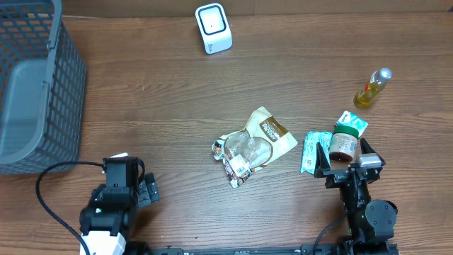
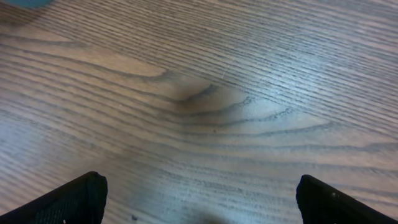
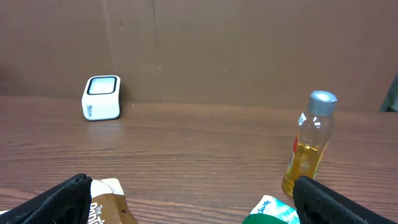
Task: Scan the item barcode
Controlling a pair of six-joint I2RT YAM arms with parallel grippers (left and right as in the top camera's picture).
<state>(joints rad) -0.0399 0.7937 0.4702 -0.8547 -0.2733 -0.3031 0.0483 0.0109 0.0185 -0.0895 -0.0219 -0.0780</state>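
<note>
The white barcode scanner [image 1: 213,28] stands at the table's far edge, also in the right wrist view as the scanner [image 3: 101,98]. Several items lie centre-right: a brown-and-white snack bag [image 1: 255,145], a green-lidded jar [image 1: 345,142], a green packet [image 1: 310,152] and a small bottle of yellow liquid [image 1: 372,88]. My right gripper [image 1: 345,157] hangs open just in front of the jar, its fingers either side of it and nothing held [image 3: 196,211]. My left gripper [image 1: 145,190] is open at the near left, over bare wood [image 2: 202,211].
A grey plastic basket [image 1: 35,92] fills the far left corner. A second green packet [image 1: 352,122] lies behind the jar. In the right wrist view the bottle [image 3: 309,143] stands at the right and the bag's corner [image 3: 106,202] at the lower left. A brown wall backs the table.
</note>
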